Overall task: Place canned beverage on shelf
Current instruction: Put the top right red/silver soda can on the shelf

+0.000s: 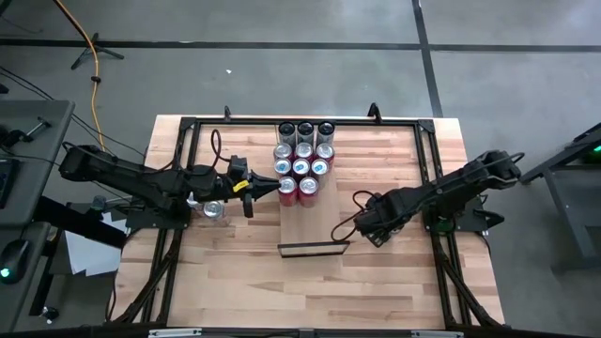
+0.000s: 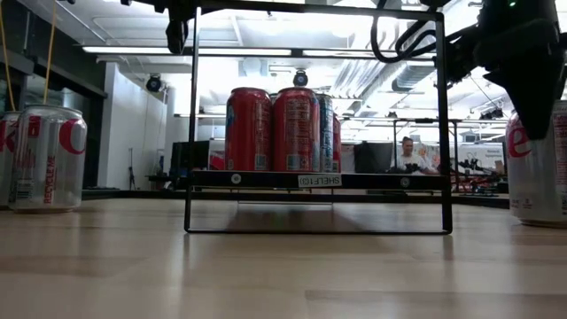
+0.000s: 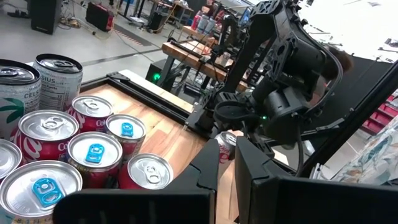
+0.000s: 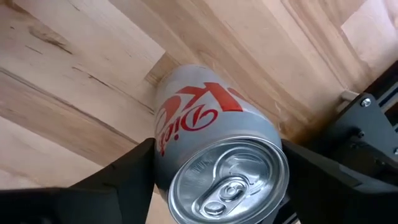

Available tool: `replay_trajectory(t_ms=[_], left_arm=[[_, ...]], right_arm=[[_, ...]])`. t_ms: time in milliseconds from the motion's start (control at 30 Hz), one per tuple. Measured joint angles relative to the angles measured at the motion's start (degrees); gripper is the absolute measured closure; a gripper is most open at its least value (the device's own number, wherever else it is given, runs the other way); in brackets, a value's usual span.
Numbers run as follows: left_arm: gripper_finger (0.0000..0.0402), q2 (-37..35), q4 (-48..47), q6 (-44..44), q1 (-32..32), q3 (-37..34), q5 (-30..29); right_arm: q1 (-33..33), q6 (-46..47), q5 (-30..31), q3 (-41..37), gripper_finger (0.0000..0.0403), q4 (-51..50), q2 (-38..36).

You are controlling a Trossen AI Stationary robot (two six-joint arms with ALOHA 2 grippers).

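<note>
- Presently, right gripper (image 4: 214, 171): its fingers (image 4: 118, 180) stand either side of a silver Diet Coke can (image 4: 217, 155), one on each flank of the can's body just below the lid. Whether the pads are pressing or merely close beside the wall cannot be told, so the can counts as bracketed, with held or not left open.
- Silver Diet Coke can: upright on the bench (image 1: 394, 272), between the right fingers and well apart from the shelf (image 1: 315, 221).
- Handling, as a judgement: thin aluminium wall, smooth and slippery, easily dented by a hard squeeze. If full it is fairly heavy and could slide down through the fingers. Best taken mid-body across the width, kept upright.
- Shelf: pale board with a black lip (image 1: 314, 248) at its near end, carrying a cluster of cans (image 1: 302, 161) at its far end. Free board lies between lip and cluster.
- Left gripper (image 1: 261, 187): fingers clenched on nothing, tips pointing at the shelf's cans, waiting.
- Second silver can (image 1: 213, 208): on the bench just beside the left arm, untouched.
</note>
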Motion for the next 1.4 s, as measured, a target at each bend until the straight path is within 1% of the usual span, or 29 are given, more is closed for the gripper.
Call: replay_trajectory(t_ms=[167, 333, 467, 600, 800, 1000, 1200, 1400], left_arm=[[0.0401, 0.0, 0.0, 0.0, 0.0, 0.0, 0.0], [0.0401, 0.0, 0.0, 0.0, 0.0, 0.0, 0.0], [0.0401, 0.0, 0.0, 0.0, 0.0, 0.0, 0.0], [0.0401, 0.0, 0.0, 0.0, 0.0, 0.0, 0.0], [0.0401, 0.0, 0.0, 0.0, 0.0, 0.0, 0.0], [0.0401, 0.0, 0.0, 0.0, 0.0, 0.0, 0.0], [0.0401, 0.0, 0.0, -0.1, 0.0, 0.0, 0.0], [0.0401, 0.0, 0.0, -1.1, 0.0, 0.0, 0.0]], right_arm=[[0.6, -1.9, -0.5, 0.0, 0.0123, 0.5, -1.2], [0.9, -3.0, -1.7, 0.9, 0.0123, -1.2, -6.1], [0.2, -6.6, -1.4, 6.7, 0.0123, -4.8, -9.0], [-1.3, -11.9, 1.6, 15.8, 0.0123, -5.6, -8.4], [-4.3, -20.9, 8.0, 30.8, 0.0123, -7.4, -1.6], [-6.5, -30.1, 9.6, 40.9, 0.0123, -8.2, 8.6], [-6.9, -35.5, 9.6, 44.9, 0.0123, -9.4, 18.3], [-6.9, -36.8, 9.5, 45.0, 0.0123, -8.6, 24.3]])
